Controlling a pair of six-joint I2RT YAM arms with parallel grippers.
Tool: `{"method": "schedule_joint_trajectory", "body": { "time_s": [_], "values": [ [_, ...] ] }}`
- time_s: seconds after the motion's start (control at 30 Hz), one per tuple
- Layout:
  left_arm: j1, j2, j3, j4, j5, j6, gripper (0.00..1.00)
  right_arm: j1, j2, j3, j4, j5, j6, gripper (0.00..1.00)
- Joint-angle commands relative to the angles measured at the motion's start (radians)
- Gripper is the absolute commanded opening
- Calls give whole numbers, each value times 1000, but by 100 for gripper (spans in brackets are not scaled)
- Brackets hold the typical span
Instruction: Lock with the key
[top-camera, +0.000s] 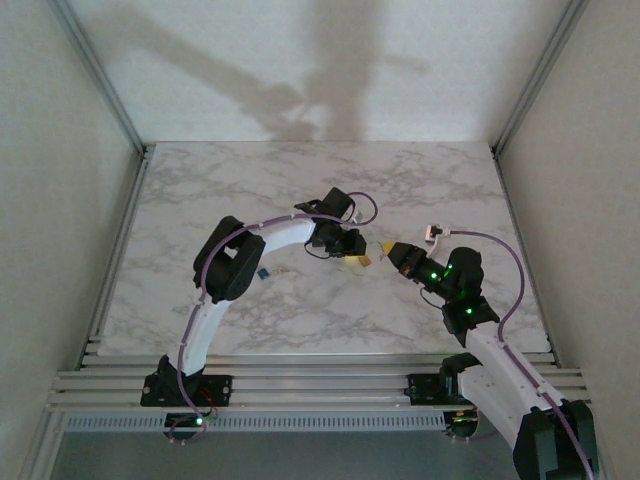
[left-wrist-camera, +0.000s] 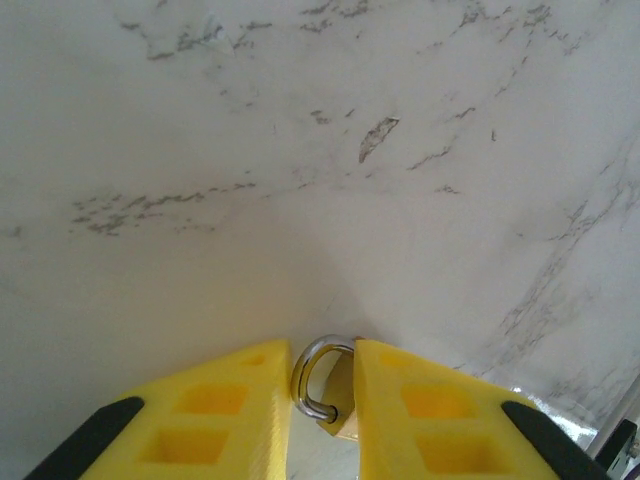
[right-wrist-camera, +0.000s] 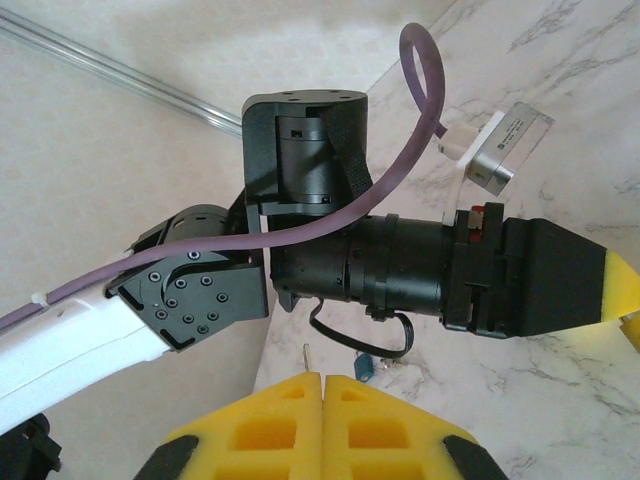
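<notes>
From above, the left claw (top-camera: 352, 258) and the right claw (top-camera: 392, 247) meet nose to nose over the middle of the marble counter (top-camera: 300, 320). That suits a two-handed job, one arm steadying the work while the other brings a tool to it. A small blue piece (top-camera: 262, 272) lies on the counter beside the left arm's elbow, well apart from both claws; it is probably the key's tag, so the key likely has not been picked up yet. In the left wrist view, the yellow fingers (left-wrist-camera: 240, 410) stand nearly together with a narrow gap, opening around the padlock (left-wrist-camera: 343, 412). The lock is down at the level of the counter. It is a small brass-coloured body topped by a bright steel shackle (left-wrist-camera: 303, 378), whose curve pokes up between the fingertips. Whether the shackle is seated in the body cannot be told, since the fingers hide most of the body. In the right wrist view, the right claw's two pads sit pressed flat against each other with nothing visible between them. It faces the left arm's black wrist (right-wrist-camera: 400, 270). Beneath that wrist the blue piece shows on the marble, with a thin metal sliver (right-wrist-camera: 306, 357) near it that may be the key blade.
</notes>
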Motion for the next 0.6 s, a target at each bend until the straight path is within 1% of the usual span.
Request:
{"method": "schedule_joint_trajectory", "body": {
  "time_s": [0.0,0.17,0.23,0.43,0.5,0.57],
  "values": [
    [9,28,28,-46,-45,22,26,-8,4,-16,44,-15,1,0],
    [14,26,51,-72,-63,29,29,-8,4,-15,45,-17,2,0],
    [18,27,65,-85,-72,31,34,-8,4,-16,44,-16,2,0],
    [22,29,130,-141,-116,47,36,-8,3,-15,44,-16,2,0],
    [24,32,166,-172,-143,58,41,-8,5,-16,46,-16,2,0],
    [24,31,218,-213,-171,71,44,-8,7,-16,47,-16,2,0]
  ]
}}
